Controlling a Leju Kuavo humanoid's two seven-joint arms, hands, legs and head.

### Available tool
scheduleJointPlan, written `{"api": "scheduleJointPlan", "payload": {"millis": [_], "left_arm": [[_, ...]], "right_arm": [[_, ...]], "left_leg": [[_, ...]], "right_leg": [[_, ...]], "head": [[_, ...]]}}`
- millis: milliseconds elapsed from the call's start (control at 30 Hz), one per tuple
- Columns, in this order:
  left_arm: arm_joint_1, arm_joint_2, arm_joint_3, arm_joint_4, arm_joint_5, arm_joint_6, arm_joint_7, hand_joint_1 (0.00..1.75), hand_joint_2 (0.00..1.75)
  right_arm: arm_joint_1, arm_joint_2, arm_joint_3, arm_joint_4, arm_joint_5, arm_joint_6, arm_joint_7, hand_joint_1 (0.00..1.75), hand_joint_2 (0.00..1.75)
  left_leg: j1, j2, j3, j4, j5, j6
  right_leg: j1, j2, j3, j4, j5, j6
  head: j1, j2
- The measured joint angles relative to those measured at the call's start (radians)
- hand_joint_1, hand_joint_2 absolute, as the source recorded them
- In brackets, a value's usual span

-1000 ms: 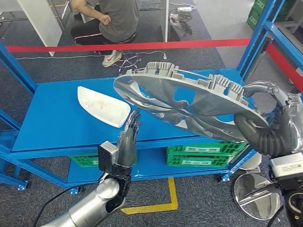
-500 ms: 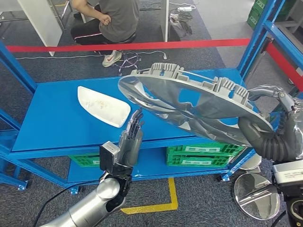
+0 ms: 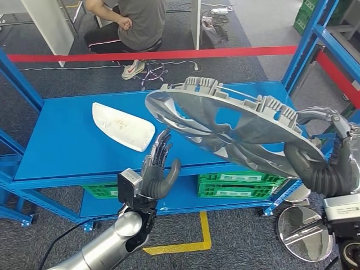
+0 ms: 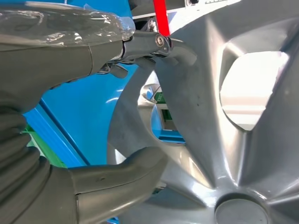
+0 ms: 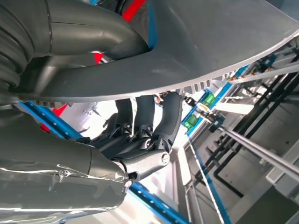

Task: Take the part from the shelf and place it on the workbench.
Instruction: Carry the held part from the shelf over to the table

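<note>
A large silver wheel cover (image 3: 229, 121) with spokes and a ribbed rim hangs tilted above the blue shelf (image 3: 59, 140). My right hand (image 3: 322, 163) grips its right edge, thumb under the rim and fingers over it. In the right wrist view the fingers (image 5: 151, 121) curl round the cover's edge (image 5: 218, 51). My left hand (image 3: 157, 169) is raised below the cover's near left edge, fingers spread and thumb out, holding nothing. The cover's spoked face (image 4: 225, 140) looms close in the left wrist view. A white curved part (image 3: 123, 126) lies on the shelf to the left.
Green crates (image 3: 238, 185) sit on the lower shelf level. Shiny round discs (image 3: 304, 230) lie on the floor at the right. A person (image 3: 135, 22) sits beyond a red barrier tape (image 3: 170, 54). Blue shelf posts (image 3: 305, 45) rise at the right.
The cover has shifted a little to the right in my right hand. My left thumb has swung outward from the fingers.
</note>
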Motion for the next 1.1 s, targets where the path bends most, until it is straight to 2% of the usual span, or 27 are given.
{"api": "scheduleJointPlan", "payload": {"millis": [600, 1100], "left_arm": [[0.000, 0.000, 0.000, 0.000, 0.005, 0.012, 0.000, 0.00, 1.75], [-0.003, 0.000, 0.000, 0.000, 0.016, 0.015, -0.003, 0.00, 1.75]], "right_arm": [[0.048, 0.000, 0.003, 0.000, -0.005, -0.058, -0.003, 1.75, 1.75], [0.061, -0.001, 0.011, 0.001, 0.016, -0.061, 0.000, 1.75, 1.75]], "left_leg": [[0.000, 0.000, 0.000, 0.000, 0.000, 0.000], [0.000, 0.000, 0.000, 0.000, 0.000, 0.000]], "right_leg": [[0.000, 0.000, 0.000, 0.000, 0.000, 0.000], [0.000, 0.000, 0.000, 0.000, 0.000, 0.000]], "head": [[0.000, 0.000], [0.000, 0.000]]}}
